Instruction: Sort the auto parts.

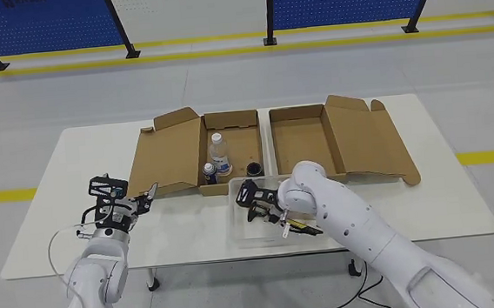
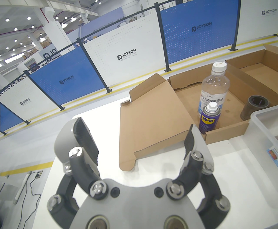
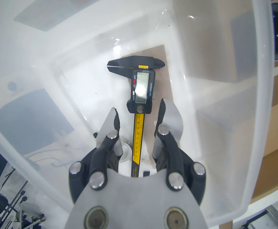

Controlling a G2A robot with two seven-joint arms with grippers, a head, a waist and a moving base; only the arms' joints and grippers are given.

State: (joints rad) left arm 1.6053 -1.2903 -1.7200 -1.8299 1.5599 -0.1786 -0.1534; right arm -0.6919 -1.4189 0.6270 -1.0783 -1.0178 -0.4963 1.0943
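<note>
White table (image 1: 183, 233) in the top view carried two open cardboard boxes side by side, the left box (image 1: 239, 146) and the right box (image 1: 303, 145), with a clear plastic bin (image 1: 235, 218) just in front of them. The left box held a clear bottle (image 1: 219, 152), a blue spray can (image 1: 209, 170) and a dark cylindrical part (image 1: 253, 168). The left gripper (image 1: 126, 186) hovered over the table beside that box's folded-out flap. The right gripper (image 1: 252, 197) was down inside the bin.

Left wrist view: its fingers (image 2: 85, 138) were spread wide, nothing between them. Bottle and can stood upright, close together at the box's near corner. The cylindrical part stood upright near the bin's rim.

Right wrist view: a digital caliper (image 3: 141, 89) lay flat on the bin floor, display up. The fingers (image 3: 171, 117) were part open on either side of its yellow beam, a gap on each side, gripping nothing.
</note>
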